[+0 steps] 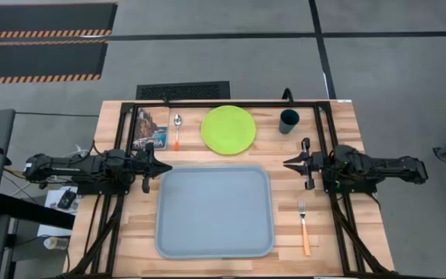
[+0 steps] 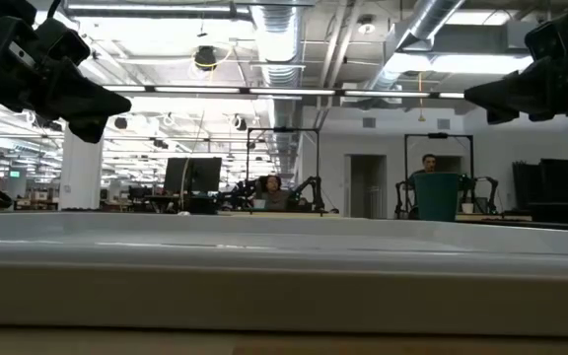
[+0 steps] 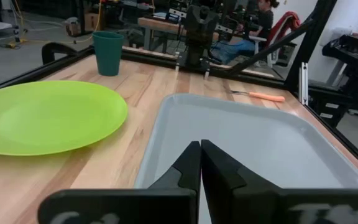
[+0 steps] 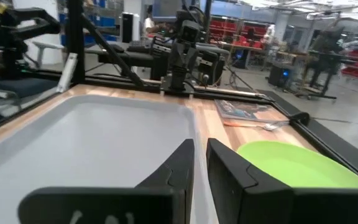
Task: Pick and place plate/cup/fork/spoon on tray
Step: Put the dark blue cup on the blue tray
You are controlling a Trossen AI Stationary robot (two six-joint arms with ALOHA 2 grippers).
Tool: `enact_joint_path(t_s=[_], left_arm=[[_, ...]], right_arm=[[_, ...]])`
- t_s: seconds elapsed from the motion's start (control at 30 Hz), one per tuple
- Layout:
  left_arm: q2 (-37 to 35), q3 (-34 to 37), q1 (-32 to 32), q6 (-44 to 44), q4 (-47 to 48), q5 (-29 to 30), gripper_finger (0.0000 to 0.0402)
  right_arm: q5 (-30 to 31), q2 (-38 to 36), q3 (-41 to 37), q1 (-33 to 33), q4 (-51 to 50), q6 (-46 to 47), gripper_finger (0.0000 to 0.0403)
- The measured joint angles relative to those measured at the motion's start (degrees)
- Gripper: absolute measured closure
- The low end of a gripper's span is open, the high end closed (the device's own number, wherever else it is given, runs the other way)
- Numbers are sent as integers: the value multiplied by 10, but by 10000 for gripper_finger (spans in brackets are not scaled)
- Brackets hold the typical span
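Observation:
The light blue-grey tray [image 1: 214,211] lies in the table's middle, nothing on it. The lime-green plate [image 1: 228,129] lies flat on the table beyond the tray's far edge. The teal cup [image 1: 288,121] stands upright at the far right. The spoon [image 1: 177,130] lies left of the plate. The orange-handled fork [image 1: 303,225] lies right of the tray. My left gripper [image 1: 166,167] hovers shut by the tray's far left corner. My right gripper [image 1: 286,163] hovers slightly open by its far right corner. Both are empty.
A picture booklet [image 1: 150,129] lies at the far left beside the spoon. A black frame rail [image 1: 231,101] runs along the table's far edge. People and desks show in the room beyond the table.

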State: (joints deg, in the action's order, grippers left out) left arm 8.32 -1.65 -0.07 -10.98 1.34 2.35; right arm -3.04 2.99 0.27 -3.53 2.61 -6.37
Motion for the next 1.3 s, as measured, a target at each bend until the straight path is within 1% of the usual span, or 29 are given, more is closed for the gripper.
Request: enact_joint_path(t_s=[0.2, 0.27, 0.33, 0.4, 0.47, 0.57, 0.67, 0.73, 0.87, 0.93, 1.07, 1.13, 1.2, 1.3], left_arm=[[0, 0, 0, 0, 0, 0, 401], [0, 0, 0, 0, 0, 0, 401], [0, 0, 0, 0, 0, 0, 401], [0, 0, 0, 0, -1, 0, 401], [0, 0, 0, 0, -6, 1, 401], [0, 0, 0, 0, -18, 1, 401], [0, 0, 0, 0, -22, 4, 401], [0, 0, 0, -9, -25, 20, 401], [0, 0, 0, -114, -23, 46, 401], [0, 0, 0, -154, -19, 59, 401], [0, 0, 0, -167, -20, 96, 401], [0, 0, 0, -179, -22, 116, 401], [0, 0, 0, -197, -24, 136, 401], [0, 0, 0, -240, -37, 159, 401]], right_arm=[[-1, 0, 0, 0, 8, 13, 331], [-1, 0, 0, 5, 8, 41, 331], [-2, 0, 0, 12, 23, 120, 331], [-1, 0, 0, 20, 54, 233, 331], [0, 0, 0, 25, 92, 306, 331], [1, 0, 0, 30, 152, 362, 331], [3, 0, 0, 34, 187, 386, 331], [20, 0, 0, 35, 210, 394, 331], [91, 0, 1, 35, 243, 414, 331], [138, 0, 4, 34, 235, 422, 331], [222, 0, 7, 34, 233, 381, 331], [237, 0, 7, 34, 225, 352, 331], [239, 0, 7, 34, 225, 321, 331], [259, 0, 22, 28, 249, 277, 331]])
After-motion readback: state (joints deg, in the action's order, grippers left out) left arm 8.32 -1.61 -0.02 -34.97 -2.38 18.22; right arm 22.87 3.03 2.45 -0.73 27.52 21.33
